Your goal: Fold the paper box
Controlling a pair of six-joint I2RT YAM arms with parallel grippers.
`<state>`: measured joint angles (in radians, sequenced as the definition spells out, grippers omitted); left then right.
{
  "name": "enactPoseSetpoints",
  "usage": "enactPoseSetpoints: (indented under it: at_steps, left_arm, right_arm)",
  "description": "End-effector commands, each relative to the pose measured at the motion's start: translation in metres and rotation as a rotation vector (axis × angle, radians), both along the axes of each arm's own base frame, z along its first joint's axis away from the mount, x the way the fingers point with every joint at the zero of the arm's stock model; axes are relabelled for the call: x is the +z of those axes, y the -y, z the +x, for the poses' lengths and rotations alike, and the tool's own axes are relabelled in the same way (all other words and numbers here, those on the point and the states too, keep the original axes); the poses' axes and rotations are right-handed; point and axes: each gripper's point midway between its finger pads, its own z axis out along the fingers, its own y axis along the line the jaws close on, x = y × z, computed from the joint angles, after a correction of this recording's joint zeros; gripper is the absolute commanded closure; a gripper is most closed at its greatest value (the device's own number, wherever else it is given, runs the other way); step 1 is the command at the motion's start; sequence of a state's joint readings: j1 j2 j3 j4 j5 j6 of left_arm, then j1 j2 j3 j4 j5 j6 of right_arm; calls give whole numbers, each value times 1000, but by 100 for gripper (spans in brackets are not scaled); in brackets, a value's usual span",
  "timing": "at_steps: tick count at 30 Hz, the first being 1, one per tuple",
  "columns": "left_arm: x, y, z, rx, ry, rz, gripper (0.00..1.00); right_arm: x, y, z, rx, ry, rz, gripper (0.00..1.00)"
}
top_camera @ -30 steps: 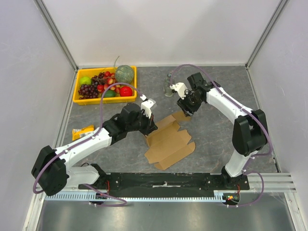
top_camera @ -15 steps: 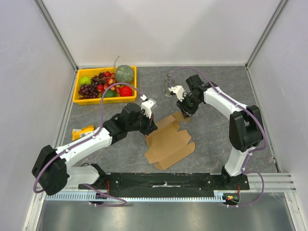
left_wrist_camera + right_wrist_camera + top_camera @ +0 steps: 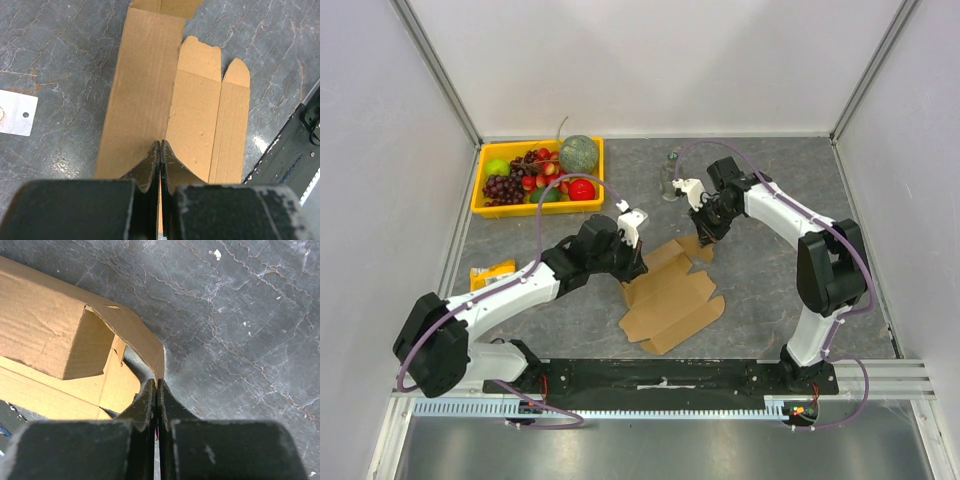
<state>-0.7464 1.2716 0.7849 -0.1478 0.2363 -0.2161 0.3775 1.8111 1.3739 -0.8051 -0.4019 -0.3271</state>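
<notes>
The paper box (image 3: pixel 672 298) is a flat brown cardboard sheet with flaps, lying in the middle of the table. My left gripper (image 3: pixel 638 268) is shut, its tips down over the sheet's left part, at a crease between two panels (image 3: pixel 160 142). Whether they press on it I cannot tell. My right gripper (image 3: pixel 705 240) is at the sheet's far corner. In the right wrist view it (image 3: pixel 158 381) is shut on the edge of a raised flap (image 3: pixel 145 342), with the rest of the box (image 3: pixel 45 335) to its left.
A yellow tray (image 3: pixel 478 208) of fruit stands at the back left. A small clear bottle (image 3: pixel 669 177) stands just behind the right gripper. A yellow packet (image 3: pixel 492 274) lies at the left. A white tag (image 3: pixel 17 112) lies beside the sheet. A black rail (image 3: pixel 660 375) runs along the near edge.
My right gripper has come down a little toward the sheet's far corner and closed from open onto the flap edge. The left arm has edged slightly right, still shut.
</notes>
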Motion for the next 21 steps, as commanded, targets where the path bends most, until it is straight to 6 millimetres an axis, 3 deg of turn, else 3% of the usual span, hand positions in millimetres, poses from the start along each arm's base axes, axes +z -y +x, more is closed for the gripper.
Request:
enactPoseSetpoints:
  at_steps: [1, 21]
  left_arm:
    - [-3, 1, 4, -17, 27, 3, 98]
    - [10, -1, 4, -12, 61, -15, 98]
  right_arm:
    - [17, -8, -5, -39, 12, 62, 100]
    - [34, -13, -9, -170, 58, 22, 100]
